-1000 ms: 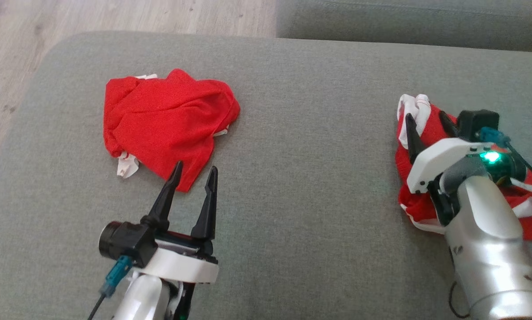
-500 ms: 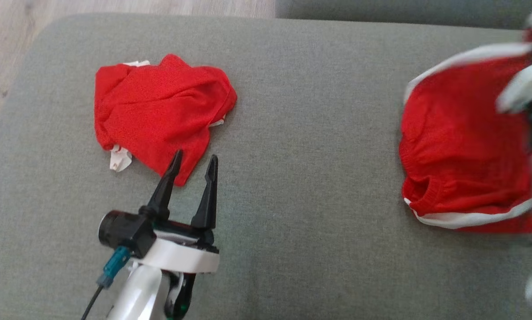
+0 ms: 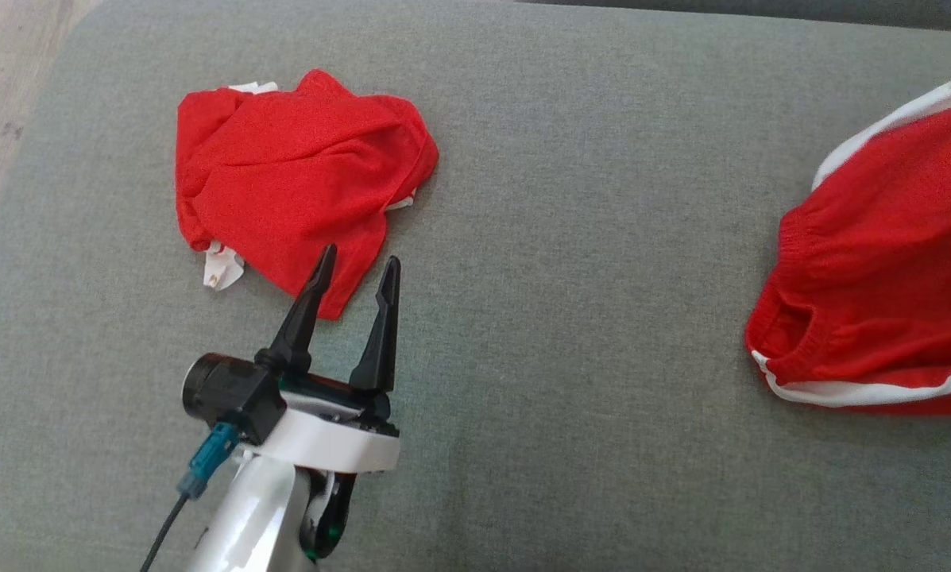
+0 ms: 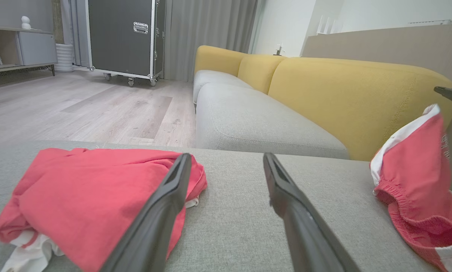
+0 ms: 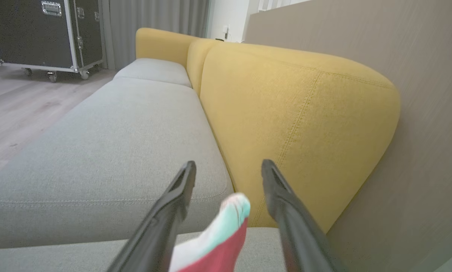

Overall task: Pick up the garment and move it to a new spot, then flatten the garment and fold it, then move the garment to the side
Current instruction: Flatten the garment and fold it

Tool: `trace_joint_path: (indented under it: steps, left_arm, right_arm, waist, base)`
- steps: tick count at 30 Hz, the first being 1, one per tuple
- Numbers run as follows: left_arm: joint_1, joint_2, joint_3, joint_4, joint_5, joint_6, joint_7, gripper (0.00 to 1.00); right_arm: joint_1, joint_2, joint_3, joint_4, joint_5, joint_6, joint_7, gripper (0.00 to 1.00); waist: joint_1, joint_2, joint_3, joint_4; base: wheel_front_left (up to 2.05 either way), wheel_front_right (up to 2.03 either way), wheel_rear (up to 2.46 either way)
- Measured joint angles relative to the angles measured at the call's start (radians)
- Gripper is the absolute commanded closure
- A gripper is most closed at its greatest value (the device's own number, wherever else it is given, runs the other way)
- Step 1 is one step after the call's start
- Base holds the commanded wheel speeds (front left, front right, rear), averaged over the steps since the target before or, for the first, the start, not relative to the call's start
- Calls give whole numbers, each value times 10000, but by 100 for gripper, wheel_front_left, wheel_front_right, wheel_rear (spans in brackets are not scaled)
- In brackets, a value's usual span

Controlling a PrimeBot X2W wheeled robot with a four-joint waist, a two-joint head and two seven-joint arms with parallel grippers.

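A crumpled red cloth bundle with white scraps (image 3: 300, 191) lay at the left of a grey fabric sofa cushion (image 3: 570, 199). The left pincer (image 3: 361, 256) hovered with one finger over the bundle's near corner, its dark fingers apart and holding nothing. At the right, well apart from the bundle, lay the red stretch shorts with white edge bands (image 3: 880, 270). Their gathered waistband opening was turned left, and their long axis slanted from near left toward far right. From the left wrist, the shorts (image 4: 414, 181) showed a white-edged corner raised toward the yellow sofa backrest (image 4: 354, 98), just below a dark finger (image 4: 449, 93) of the other arm. The right wrist view showed the right pincer (image 5: 229, 163) with fingers apart and a white-and-red corner of the shorts (image 5: 218, 238) rising between them.

A second earlier that pincer and its pale forearm had lain over the shorts, which were then bunched small. Now the shorts lay uncovered and spread wider, and the head view itself had shifted. The left pincer had kept its pose.

The shorts' right side ran off the head view's edge. The corner between the fingers was blurred, and whether it touched either finger could not be told.
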Motion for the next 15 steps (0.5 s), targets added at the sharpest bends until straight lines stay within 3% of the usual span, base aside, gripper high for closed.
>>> trace_joint_path:
  steps: [8,15]
  left_arm:
    - [53,-2,136,92,0,0,0,0]
    - [449,0,430,86,15,6,0,0]
  right_arm:
    - [73,1129,-222,61,-529,2,-1218,0]
    - [1261,2240,1204,-460,414,2,-1484,0]
  waist:
    - [-2,0,-505,-195]
    - [-3,0,-1158,-550]
  base:
    - [0,0,0]
    - [0,0,0]
